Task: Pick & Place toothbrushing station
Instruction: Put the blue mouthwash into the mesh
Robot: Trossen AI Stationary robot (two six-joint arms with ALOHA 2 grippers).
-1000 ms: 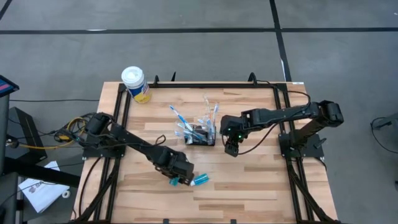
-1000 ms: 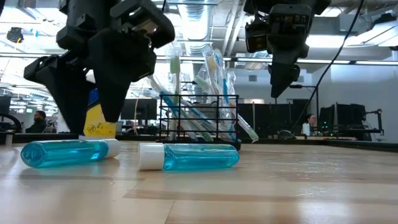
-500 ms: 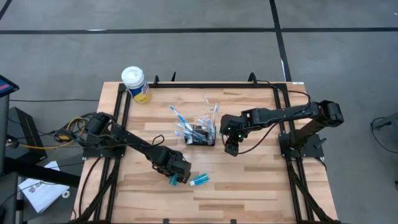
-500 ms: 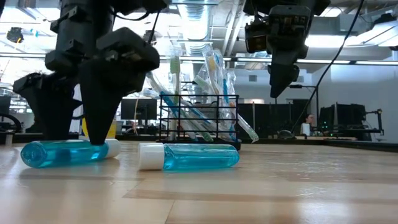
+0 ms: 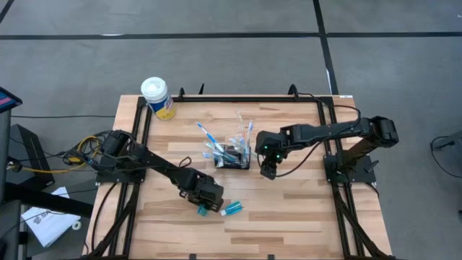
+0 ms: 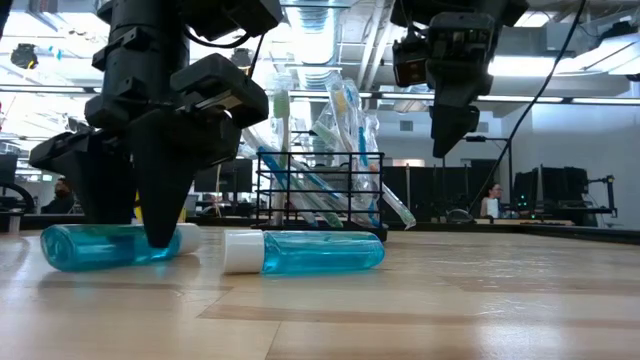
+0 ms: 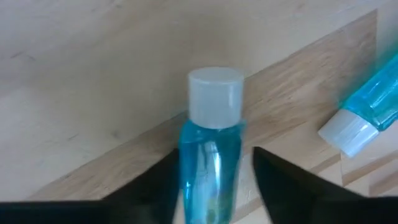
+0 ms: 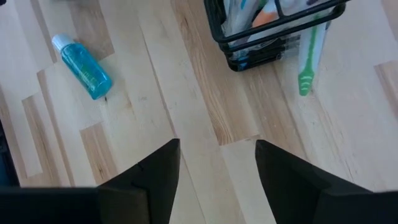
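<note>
Straddling tube: left gripper is down at the table, one finger on each side of a teal tube, jaws spread and not visibly squeezing it yet, so probably lining up a grab.
Second tube: the other tube lies flat just beside the first, on the side nearer the basket.
Basket: black mesh basket sits mid-table, well apart from both tubes.
Basket contents: toothbrushes stand leaning out the top; neither tube is in it.
Green brush: one slants out at the side of the basket.
Right gripper: right gripper hovers just beside the basket, fingers apart, holding nothing, looks like it's waiting.
</note>
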